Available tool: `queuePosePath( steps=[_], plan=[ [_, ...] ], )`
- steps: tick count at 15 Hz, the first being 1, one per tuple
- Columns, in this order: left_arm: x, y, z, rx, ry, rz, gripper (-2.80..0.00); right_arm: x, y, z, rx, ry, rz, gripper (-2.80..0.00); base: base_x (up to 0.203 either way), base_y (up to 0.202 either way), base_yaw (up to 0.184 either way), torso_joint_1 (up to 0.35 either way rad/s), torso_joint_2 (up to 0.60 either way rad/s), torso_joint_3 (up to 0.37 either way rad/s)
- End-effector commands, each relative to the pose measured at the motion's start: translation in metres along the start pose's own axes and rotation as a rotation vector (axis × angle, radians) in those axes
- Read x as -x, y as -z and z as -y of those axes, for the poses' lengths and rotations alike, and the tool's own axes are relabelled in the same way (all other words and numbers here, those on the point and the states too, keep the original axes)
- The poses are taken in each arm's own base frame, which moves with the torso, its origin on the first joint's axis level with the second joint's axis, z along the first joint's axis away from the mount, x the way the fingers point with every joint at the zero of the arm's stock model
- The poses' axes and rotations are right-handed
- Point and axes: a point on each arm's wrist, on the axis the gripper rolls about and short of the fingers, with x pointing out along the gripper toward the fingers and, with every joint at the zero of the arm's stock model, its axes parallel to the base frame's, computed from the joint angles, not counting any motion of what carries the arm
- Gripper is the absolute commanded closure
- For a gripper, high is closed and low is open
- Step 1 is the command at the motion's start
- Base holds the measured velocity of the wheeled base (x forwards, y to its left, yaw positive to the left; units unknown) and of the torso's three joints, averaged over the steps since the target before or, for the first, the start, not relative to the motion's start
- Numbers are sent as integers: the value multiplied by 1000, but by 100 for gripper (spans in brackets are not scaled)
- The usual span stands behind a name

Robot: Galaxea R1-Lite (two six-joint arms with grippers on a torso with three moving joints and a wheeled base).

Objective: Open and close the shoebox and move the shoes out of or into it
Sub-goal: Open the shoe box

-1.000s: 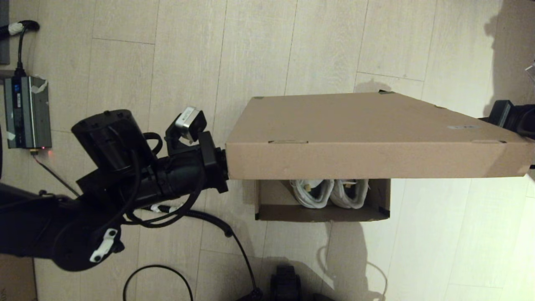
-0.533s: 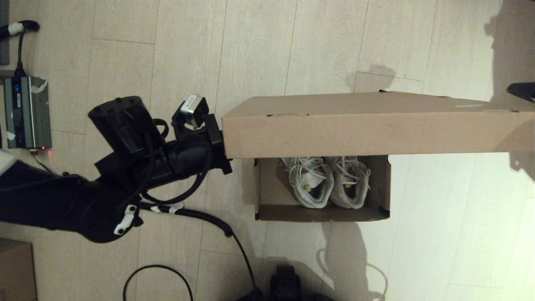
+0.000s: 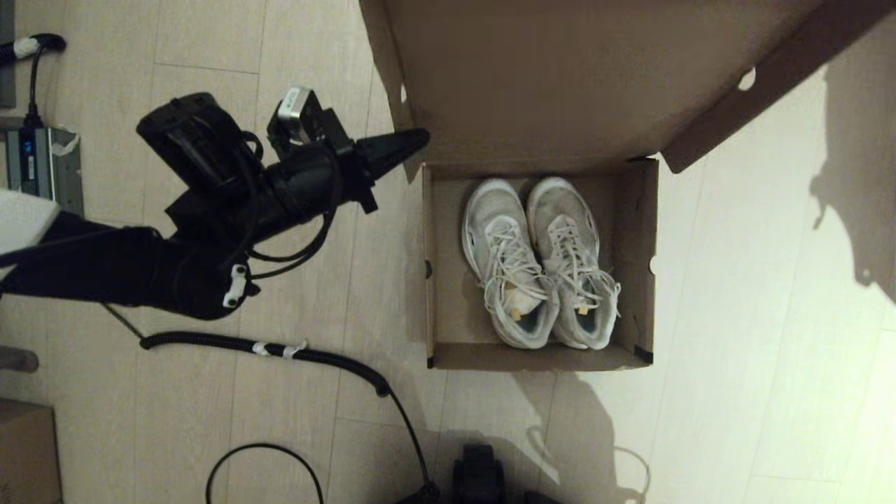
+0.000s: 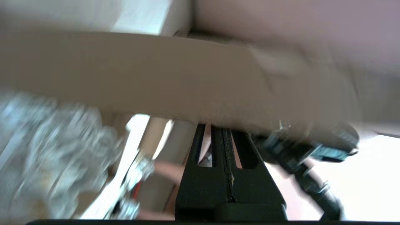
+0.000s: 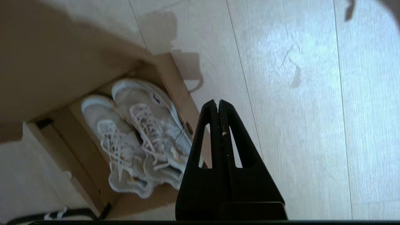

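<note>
Shoebox [image 3: 539, 357] on the floor [image 3: 735, 350], lid up. Shoes [image 3: 539, 262] side by side inside. My left gripper [image 3: 420, 138] pinched closed against the lid's left edge; right gripper [image 5: 217, 104] closed, empty, above the floor.

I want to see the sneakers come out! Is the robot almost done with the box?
Partly. The shoebox is open: its lid stands tipped up at the far side. The left gripper, jaws shut, is at the lid's left edge. The white sneakers lie side by side inside, untouched. The right gripper, jaws shut and empty, hangs over the floor beside the box. Taking the sneakers out and closing the lid are left.
</note>
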Motion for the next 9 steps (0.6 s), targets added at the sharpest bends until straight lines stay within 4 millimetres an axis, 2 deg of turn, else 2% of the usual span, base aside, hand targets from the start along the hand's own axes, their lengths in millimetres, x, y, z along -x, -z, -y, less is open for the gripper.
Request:
queuePosePath(
  steps=[1,3,5,7,9],
  plan=[
    [-8,-14,4,-11,42,20,0,15,7,1,2,-17,5,0,0,0,0,0,0,0],
    [-10,-19,5,0,51,29,0,16,17,4,3,-53,-43,0,0,0,0,0,0,0],
    [0,-18,10,5,33,36,0,5,25,9,8,-39,-95,0,0,0,0,0,0,0],
    [18,-11,11,34,-19,39,0,-19,33,17,73,0,-165,0,0,0,0,0,0,0],
    [46,0,4,80,-103,48,0,-49,43,26,200,97,-232,0,0,0,0,0,0,0]
  ],
)
